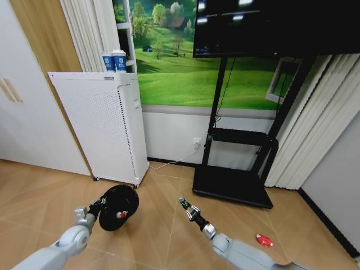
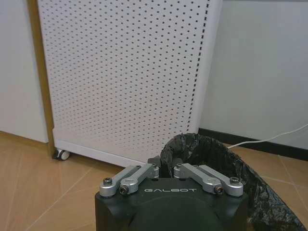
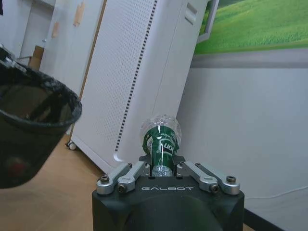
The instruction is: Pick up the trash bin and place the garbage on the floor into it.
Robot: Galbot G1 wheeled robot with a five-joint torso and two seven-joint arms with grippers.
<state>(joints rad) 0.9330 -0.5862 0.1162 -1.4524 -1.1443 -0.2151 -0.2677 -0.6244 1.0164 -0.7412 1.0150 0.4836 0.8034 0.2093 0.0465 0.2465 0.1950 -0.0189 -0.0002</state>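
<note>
My left pincer (image 2: 166, 169) carries the word GALBOT in pale letters on its black housing, and my right pincer (image 3: 161, 166) bears the same word. The green label of the bottle (image 3: 160, 139) shows white lettering, too partial to read.

The black liner-covered round mesh trash bin (image 3: 33, 130) is cut off by the right wrist view's edge; a small red item inside (image 1: 120, 214) is too small to identify.
</note>
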